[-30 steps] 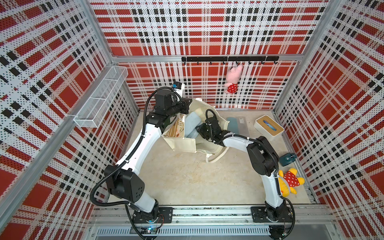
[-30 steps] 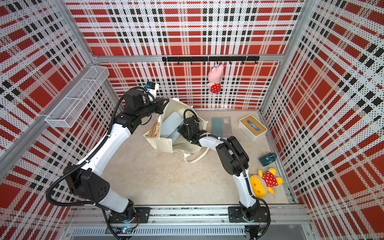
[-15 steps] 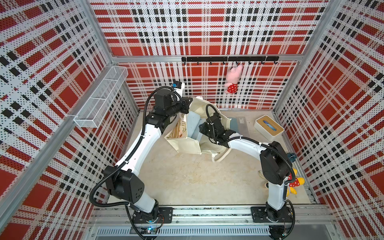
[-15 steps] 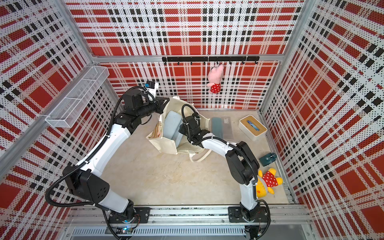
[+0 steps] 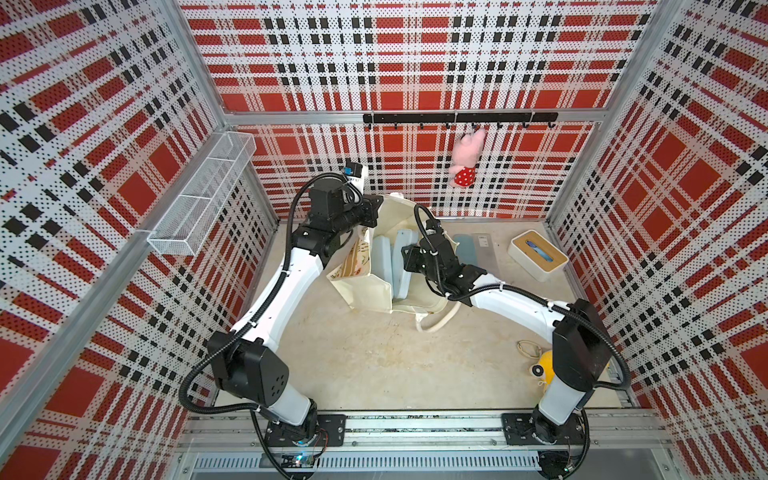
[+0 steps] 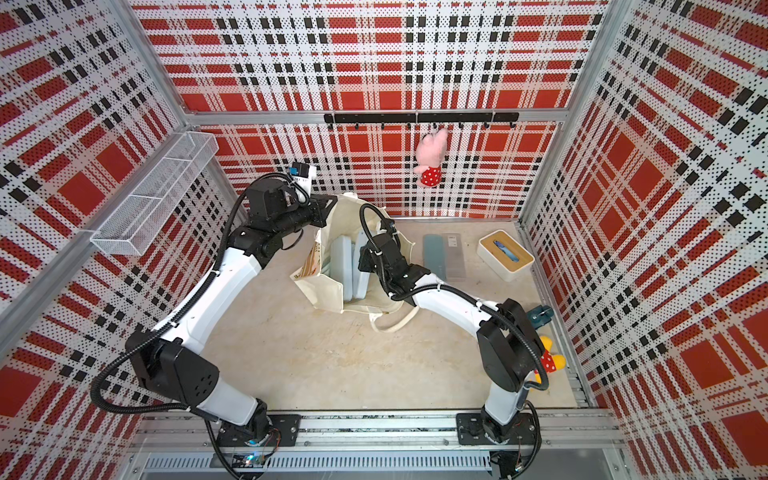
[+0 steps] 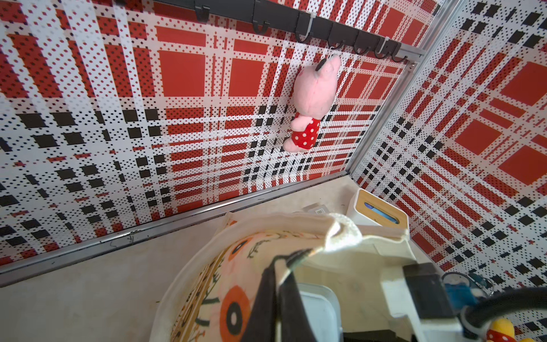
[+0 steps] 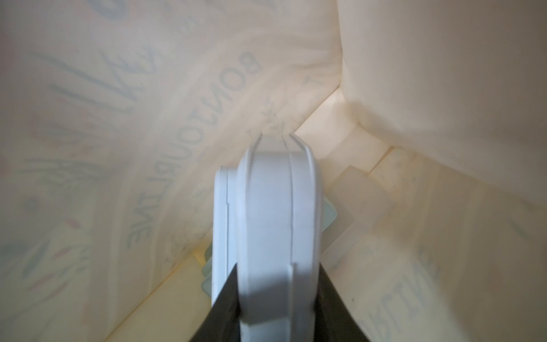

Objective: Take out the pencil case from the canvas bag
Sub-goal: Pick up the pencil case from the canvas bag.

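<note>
**Operator:** Where is the canvas bag (image 5: 365,286)?

**Technician:** It stands on the bench (image 5: 374,365), just above the centre of both top views. Its mouth is open upward. The plain gusseted end faces the lower edge of the frame.

**Operator:** What is the left gripper (image 5: 376,205) doing?

**Technician:** It sits at the upper left of the bag's mouth. The fingers (image 7: 262,302) are fully closed. The left wrist view shows cream cloth from the bag's rim pinched between them.

**Operator:** And the right gripper (image 5: 409,264)?

**Technician:** It enters the bag's mouth from the right of the frame. In the right wrist view its two dark fingers (image 8: 226,314) are closed partway. One finger bears on each broad face of the pencil case (image 8: 275,222), clamping it.

**Operator:** Where is the pencil case?

**Technician:** It is inside the bag, standing on edge, and is pale blue-grey. Its upper end shows at the mouth in both top views. A second case (image 5: 382,266) of the same colour stands just to its left, also inside the bag. Whether the held case rests on the bag's floor cannot be told.

**Operator:** What else is on the bench?

**Technician:**
- A flat grey-blue item (image 5: 467,249) lies just right of the bag.
- A white box with wooden lid (image 5: 538,255) sits further right, near the corner.
- A pink plush (image 5: 465,160) hangs from the hook rail (image 5: 415,117) on the back wall.
</note>
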{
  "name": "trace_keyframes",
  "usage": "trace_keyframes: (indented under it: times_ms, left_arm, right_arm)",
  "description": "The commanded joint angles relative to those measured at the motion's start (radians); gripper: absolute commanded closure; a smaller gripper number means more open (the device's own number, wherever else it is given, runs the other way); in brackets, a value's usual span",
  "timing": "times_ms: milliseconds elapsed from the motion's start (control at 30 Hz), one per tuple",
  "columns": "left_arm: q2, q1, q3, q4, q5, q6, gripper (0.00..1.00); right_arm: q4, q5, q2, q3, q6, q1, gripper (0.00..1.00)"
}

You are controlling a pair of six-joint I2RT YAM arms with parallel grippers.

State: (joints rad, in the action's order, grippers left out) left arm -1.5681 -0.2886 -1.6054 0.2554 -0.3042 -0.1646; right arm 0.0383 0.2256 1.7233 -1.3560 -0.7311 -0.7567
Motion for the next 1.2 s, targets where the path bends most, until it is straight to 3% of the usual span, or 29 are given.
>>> trace_keyframes:
  times_ms: [0, 200, 867, 1167]
  left_arm:
    - [0.025, 0.020, -0.043, -0.123, 0.019, -0.012, 1.00]
    - [0.031, 0.029, -0.033, -0.127, 0.030, -0.016, 1.00]
    - [-0.001, 0.034, -0.081, -0.083, 0.037, -0.009, 1.00]
    - [-0.026, 0.003, -0.129, -0.039, 0.131, 0.008, 1.00]
  right_arm:
    - [-0.017, 0.015, -0.063, 0.007, 0.038, -0.004, 0.76]
    - [-0.010, 0.017, -0.129, 0.032, 0.063, -0.004, 0.76]
    - [-0.066, -0.152, -0.329, 0.035, 0.212, 0.020, 0.79]
    - [-0.017, -0.130, -0.454, 0.098, 0.215, 0.094, 0.80]
